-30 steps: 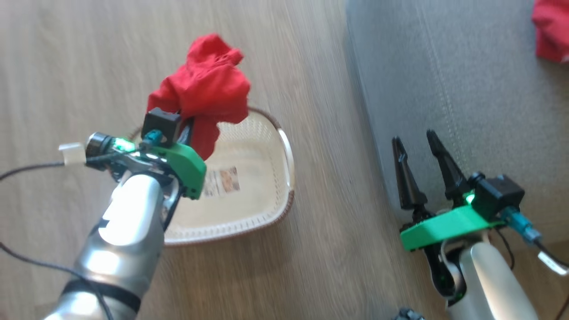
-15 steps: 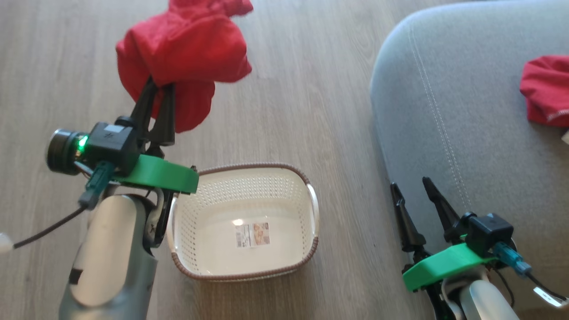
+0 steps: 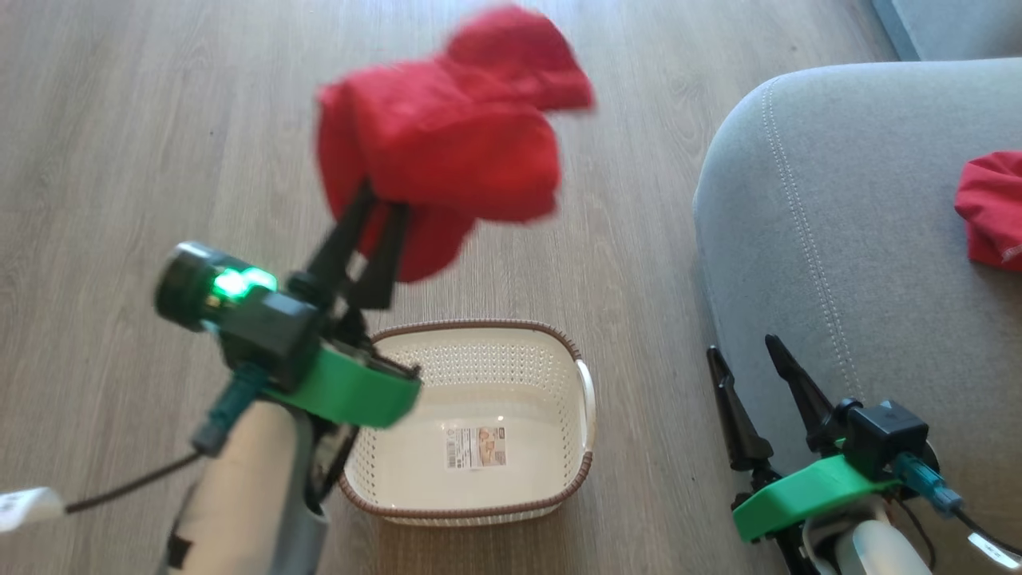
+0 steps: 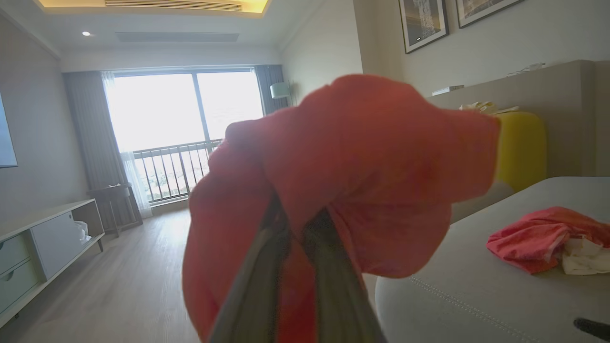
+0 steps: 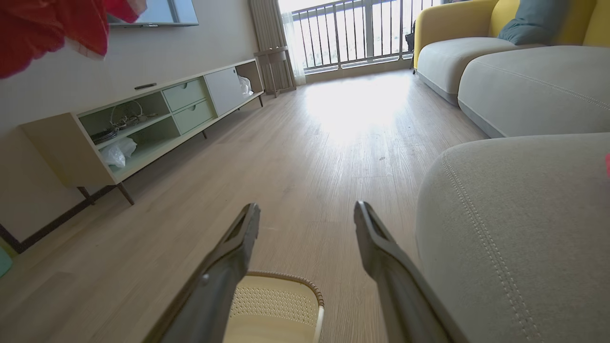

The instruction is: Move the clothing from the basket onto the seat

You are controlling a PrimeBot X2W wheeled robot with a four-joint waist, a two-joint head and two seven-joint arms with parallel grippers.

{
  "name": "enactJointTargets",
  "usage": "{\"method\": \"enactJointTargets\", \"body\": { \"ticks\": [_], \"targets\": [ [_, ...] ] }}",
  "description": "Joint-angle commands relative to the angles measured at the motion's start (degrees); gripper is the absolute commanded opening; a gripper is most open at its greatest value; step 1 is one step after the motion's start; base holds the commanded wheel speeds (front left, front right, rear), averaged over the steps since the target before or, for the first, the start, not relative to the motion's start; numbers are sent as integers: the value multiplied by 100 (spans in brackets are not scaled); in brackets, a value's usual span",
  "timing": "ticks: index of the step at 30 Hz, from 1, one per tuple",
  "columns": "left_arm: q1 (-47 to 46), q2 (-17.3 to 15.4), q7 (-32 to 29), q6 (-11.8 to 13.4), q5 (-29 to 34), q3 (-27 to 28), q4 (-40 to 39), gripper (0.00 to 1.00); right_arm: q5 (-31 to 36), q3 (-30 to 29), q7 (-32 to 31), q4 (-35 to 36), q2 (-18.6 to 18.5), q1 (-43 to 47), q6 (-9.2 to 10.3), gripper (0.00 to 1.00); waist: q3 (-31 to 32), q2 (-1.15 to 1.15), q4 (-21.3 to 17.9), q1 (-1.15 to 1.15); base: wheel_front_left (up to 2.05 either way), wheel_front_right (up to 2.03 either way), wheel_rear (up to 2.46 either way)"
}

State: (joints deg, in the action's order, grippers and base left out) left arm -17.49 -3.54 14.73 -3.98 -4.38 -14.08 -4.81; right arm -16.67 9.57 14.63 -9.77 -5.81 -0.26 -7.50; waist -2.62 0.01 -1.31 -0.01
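Left gripper (image 3: 380, 214) clenched on red garment (image 3: 455, 144), held in the air over the floor (image 3: 160, 120), past the basket (image 3: 487, 359). Right gripper (image 3: 741, 348) released, fingers apart, at edge of seat (image 3: 830, 239). Second red garment (image 3: 990, 212) lies on seat.

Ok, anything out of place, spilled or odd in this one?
Nothing stands out. The basket sits upright and empty on the floor, the left gripper grips a red garment in the air, and a second garment lies on the seat.
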Motion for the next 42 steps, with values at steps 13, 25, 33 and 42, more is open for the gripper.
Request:
{"method": "enactJointTargets", "body": {
  "ticks": [13,25,33,42],
  "targets": [
    [173,50,27,-235,71,-884,-271,0,201,-183,37,326,-20,-137,1,100,-143,-1,129,1,0,0,0],
    [226,62,27,-251,31,-1008,-83,0,188,-168,37,305,-24,-146,1,100,-25,-1,57,1,0,0,0],
    [163,65,27,-258,67,-940,-39,0,256,-291,37,509,-143,-68,1,100,-16,-1,0,1,0,0,0],
    [110,66,27,-260,77,-815,7,0,192,731,37,1597,-935,-48,1,100,-20,-1,-52,1,0,0,0]
  ]
}}
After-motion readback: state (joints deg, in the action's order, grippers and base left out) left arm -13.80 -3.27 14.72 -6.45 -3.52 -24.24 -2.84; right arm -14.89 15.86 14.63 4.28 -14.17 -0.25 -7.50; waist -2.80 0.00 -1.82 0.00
